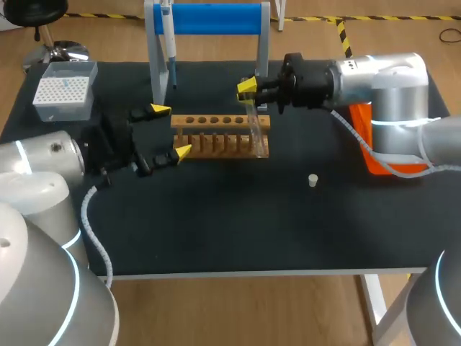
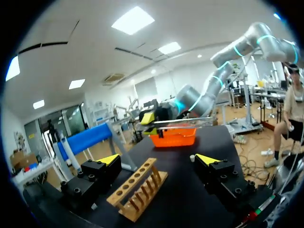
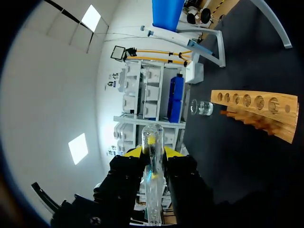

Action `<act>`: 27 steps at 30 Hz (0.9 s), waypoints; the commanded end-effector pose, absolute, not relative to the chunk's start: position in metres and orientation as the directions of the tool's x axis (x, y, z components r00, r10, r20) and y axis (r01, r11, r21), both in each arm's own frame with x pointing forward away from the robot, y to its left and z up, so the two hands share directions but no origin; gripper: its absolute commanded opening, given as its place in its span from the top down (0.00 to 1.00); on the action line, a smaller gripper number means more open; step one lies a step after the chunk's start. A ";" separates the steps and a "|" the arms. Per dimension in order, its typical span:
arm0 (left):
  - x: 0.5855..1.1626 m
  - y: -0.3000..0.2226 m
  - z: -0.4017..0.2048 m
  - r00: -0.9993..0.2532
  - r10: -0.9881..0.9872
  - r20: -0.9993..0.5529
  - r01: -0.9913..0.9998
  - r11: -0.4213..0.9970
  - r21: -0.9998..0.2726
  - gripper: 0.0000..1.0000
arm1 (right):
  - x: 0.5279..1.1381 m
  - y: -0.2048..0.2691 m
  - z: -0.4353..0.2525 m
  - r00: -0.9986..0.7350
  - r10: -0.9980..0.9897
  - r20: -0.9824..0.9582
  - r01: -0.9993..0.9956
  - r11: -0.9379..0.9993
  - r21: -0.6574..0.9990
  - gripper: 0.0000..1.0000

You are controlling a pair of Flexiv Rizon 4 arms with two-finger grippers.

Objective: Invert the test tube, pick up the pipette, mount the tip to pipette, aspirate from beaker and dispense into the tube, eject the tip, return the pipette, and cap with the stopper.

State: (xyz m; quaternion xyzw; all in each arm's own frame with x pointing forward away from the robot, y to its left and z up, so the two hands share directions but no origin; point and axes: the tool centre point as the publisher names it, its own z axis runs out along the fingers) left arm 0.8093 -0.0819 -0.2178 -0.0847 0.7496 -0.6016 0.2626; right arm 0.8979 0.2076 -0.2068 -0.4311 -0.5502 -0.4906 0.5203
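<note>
**Right jaws clamping the test tube above the rack's end**

The wooden rack (image 1: 220,133) is sitting in the middle of the desk (image 1: 288,231), and everything else is being placed from it. In the head view the right jaws are gripping the clear test tube (image 1: 254,128) from two sides near its upper part, above the rack's right end. The tube is held almost level, high above that end of the rack, and it is not touching the wood.

The right wrist view is adding what the head view is not giving. The tube (image 3: 153,175) is running lengthwise between the two yellow tips, pinched by both. A small glass beaker (image 3: 202,108) is standing just beyond the rack's (image 3: 256,111) far end.

The left jaws are standing wide apart at the rack's left end, holding nothing. The left wrist view is showing the rack (image 2: 137,187) lying between the two spread fingers. Beyond the rack, that view is showing the tube (image 2: 183,122) lying almost level, with an orange bin (image 2: 173,137) behind it and the small stopper (image 2: 192,158) on the desk.

The head view is taking in the rest:
- The stopper (image 1: 312,180) is sitting apart from the rack, off its right front.
- The pipette (image 1: 171,54) is hanging on the blue stand (image 1: 216,18) behind the rack.
- The tip box (image 1: 65,90) is resting well off to the rack's left
</note>
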 end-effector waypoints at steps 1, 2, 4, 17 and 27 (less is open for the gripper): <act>0.806 -0.077 -0.222 -0.848 -0.302 -0.436 0.409 0.152 -0.900 0.00 | 0.898 0.207 -0.206 -0.088 -0.033 0.996 0.985 0.147 0.092 1.00; 0.806 -0.077 -0.222 -0.848 -0.302 -0.436 0.409 0.152 -0.900 0.00 | 0.898 0.207 -0.206 -0.088 -0.033 0.996 0.985 0.147 0.092 1.00; 0.806 -0.077 -0.222 -0.848 -0.302 -0.436 0.409 0.152 -0.900 0.00 | 0.898 0.207 -0.206 -0.088 -0.033 0.996 0.985 0.147 0.092 1.00; 0.786 -0.090 -0.201 -0.500 -0.214 -0.839 0.789 0.286 -0.544 0.00 | 0.898 0.207 -0.206 -0.088 -0.033 0.996 0.985 0.147 0.092 1.00; 0.785 -0.091 -0.200 -0.513 -0.223 -0.829 0.767 0.315 -0.559 0.00 | 0.898 0.207 -0.206 -0.088 -0.033 0.996 0.985 0.147 0.092 1.00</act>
